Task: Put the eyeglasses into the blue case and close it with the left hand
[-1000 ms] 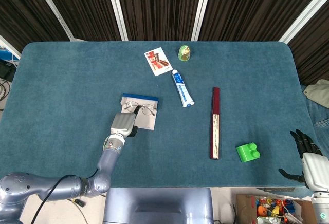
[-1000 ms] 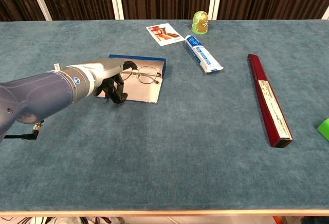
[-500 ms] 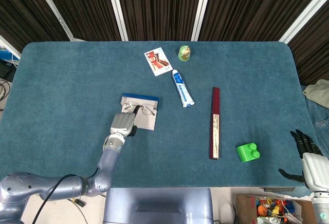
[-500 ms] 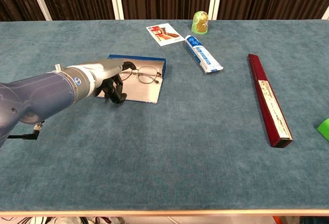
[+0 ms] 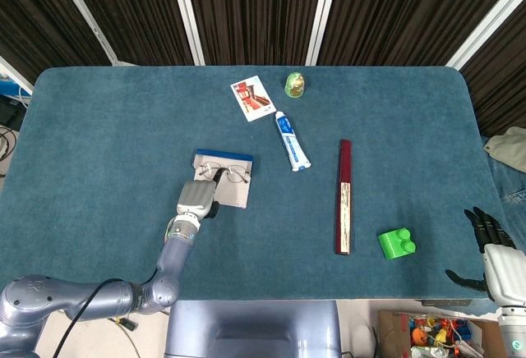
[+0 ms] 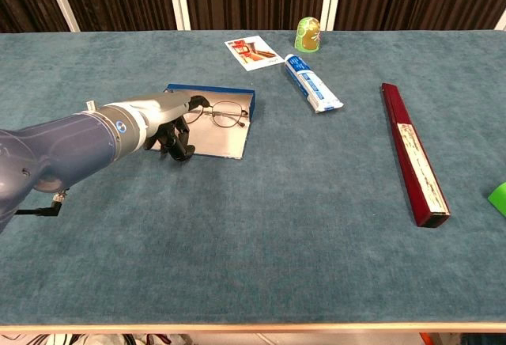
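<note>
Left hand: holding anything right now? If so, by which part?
Cannot tell. The left hand sits at the left end of the eyeglasses lying in the open blue case, but its fingers hide any contact. The right hand holds nothing.

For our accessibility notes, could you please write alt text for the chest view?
The robot's left hand sits at the left end of an open blue case with eyeglasses lying in it, on a teal table. Behind are a card, toothpaste tube and green figurine; a long dark red box lies right.

A teal felt-covered table (image 5: 99,128) stands before dark ribbed wall panels (image 5: 255,9) split by white strips (image 5: 187,13).
</note>
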{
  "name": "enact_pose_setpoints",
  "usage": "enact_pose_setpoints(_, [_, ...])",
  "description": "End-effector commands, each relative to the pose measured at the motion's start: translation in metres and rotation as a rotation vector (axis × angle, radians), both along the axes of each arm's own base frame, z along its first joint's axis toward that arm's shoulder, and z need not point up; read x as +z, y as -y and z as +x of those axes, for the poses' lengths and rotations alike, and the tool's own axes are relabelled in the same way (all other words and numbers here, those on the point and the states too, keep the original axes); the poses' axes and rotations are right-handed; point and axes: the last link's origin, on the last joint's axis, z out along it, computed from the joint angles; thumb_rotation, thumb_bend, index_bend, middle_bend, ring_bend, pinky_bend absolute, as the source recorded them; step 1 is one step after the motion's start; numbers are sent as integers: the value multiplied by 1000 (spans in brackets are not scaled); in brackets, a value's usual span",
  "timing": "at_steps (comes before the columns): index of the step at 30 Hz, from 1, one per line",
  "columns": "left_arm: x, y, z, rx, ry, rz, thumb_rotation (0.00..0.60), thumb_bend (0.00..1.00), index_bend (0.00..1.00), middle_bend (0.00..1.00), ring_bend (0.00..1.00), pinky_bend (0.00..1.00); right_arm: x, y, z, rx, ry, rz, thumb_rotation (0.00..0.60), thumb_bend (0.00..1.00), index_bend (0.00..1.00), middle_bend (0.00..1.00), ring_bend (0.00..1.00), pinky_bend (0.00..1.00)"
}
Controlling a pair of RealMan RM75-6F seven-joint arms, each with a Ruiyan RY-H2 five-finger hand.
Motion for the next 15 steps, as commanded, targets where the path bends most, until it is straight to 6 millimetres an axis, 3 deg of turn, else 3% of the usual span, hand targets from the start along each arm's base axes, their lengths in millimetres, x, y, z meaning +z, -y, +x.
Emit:
enact_pose_setpoints(1, [0,-1,0,0,-2,2,600,479,0,619,638,748,0,0,0,0,0,0,600,108,0,0,2,168])
enact_pose_setpoints(15, [-2,-7,0,9,-12,16,600,480,0,626,638,748,0,0,0,-4,1,1,600,108,0,0,2,168])
